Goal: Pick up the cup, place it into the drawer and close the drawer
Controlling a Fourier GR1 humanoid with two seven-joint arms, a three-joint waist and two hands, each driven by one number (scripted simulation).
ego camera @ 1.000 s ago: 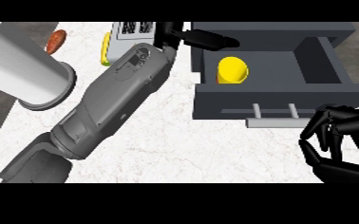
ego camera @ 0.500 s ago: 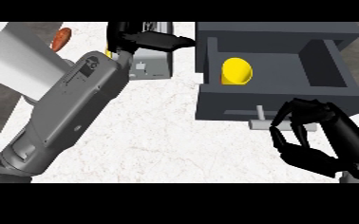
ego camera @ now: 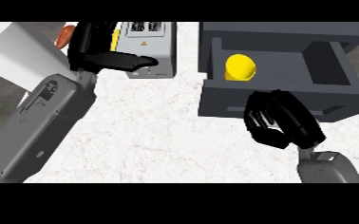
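Head view | cup [ego camera: 240, 67] inside open drawer [ego camera: 280, 105] | right hand [ego camera: 280, 121] fingers curled at drawer front, empty | left hand [ego camera: 105, 57] fingers straight

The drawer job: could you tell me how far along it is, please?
The yellow cup already sits inside the open drawer, so placing looks done. The right hand is at the drawer's front with fingers curled, apparently for the push. The left hand is off by the toaster. Closing the drawer remains.

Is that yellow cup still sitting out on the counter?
No, the yellow cup lies inside the open dark drawer, not on the white counter.
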